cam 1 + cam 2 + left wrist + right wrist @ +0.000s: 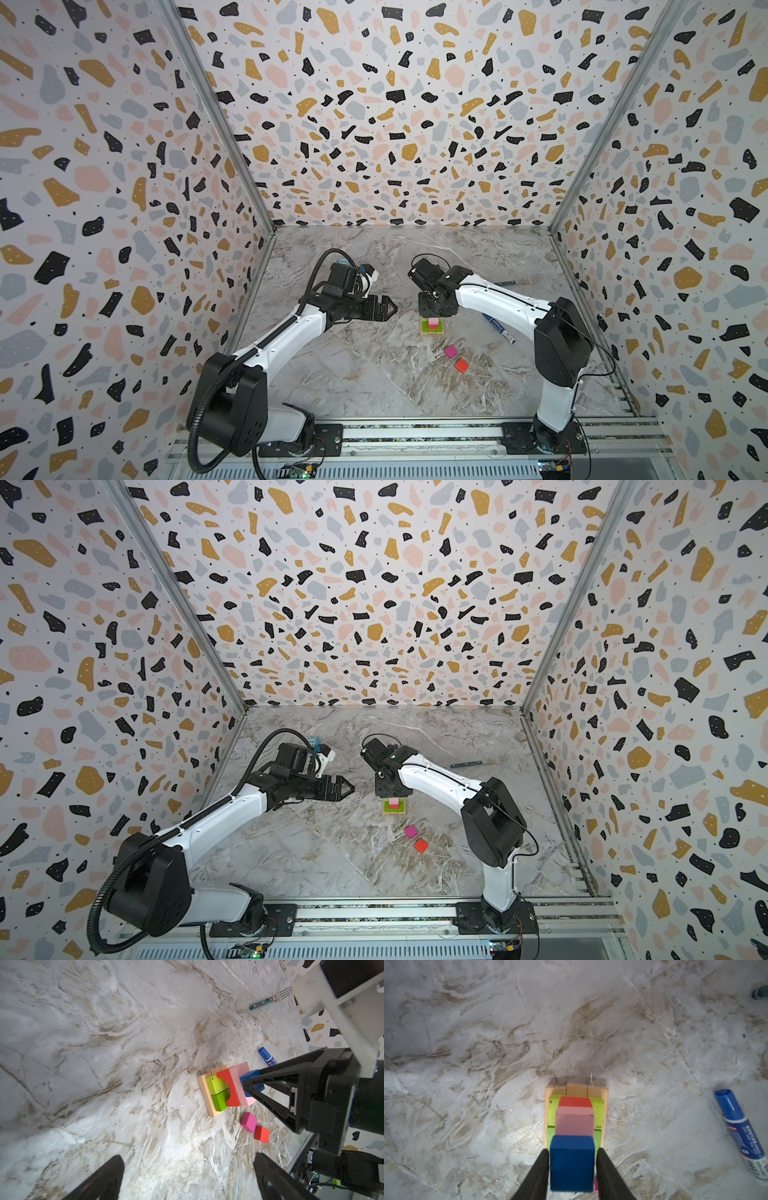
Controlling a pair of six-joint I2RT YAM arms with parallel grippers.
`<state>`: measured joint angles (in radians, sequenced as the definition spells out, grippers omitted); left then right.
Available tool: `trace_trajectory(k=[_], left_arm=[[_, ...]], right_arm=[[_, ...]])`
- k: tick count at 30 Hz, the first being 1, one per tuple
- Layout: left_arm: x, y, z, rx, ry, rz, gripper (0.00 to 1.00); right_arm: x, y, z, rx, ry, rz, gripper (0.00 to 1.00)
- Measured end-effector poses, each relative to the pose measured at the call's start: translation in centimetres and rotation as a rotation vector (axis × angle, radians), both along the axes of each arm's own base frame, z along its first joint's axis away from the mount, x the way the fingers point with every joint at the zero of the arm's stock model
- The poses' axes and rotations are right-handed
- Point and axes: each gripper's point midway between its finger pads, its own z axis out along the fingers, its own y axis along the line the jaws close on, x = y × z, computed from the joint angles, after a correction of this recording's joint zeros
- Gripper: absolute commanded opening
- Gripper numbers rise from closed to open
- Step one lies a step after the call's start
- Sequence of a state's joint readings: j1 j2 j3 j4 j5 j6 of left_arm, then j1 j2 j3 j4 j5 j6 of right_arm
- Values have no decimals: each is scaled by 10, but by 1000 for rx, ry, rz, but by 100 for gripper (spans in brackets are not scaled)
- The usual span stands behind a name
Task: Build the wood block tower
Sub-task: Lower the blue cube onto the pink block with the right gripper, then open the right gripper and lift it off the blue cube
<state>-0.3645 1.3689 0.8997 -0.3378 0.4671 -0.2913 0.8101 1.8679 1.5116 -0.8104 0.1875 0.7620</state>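
Blue cube [572, 1162] atop tower [574, 1124], flanked by right pincer [573, 1150] jaws.

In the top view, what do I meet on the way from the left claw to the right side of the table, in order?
left claw → tower → magenta cube → red cube → marker
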Motion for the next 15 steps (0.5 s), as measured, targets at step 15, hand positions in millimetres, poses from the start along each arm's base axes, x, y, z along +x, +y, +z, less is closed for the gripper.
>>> trace_trajectory(k=[15], left_arm=[[0,0,0,0,0,0,98]], right_arm=[[1,0,14,16,-29,26,65]])
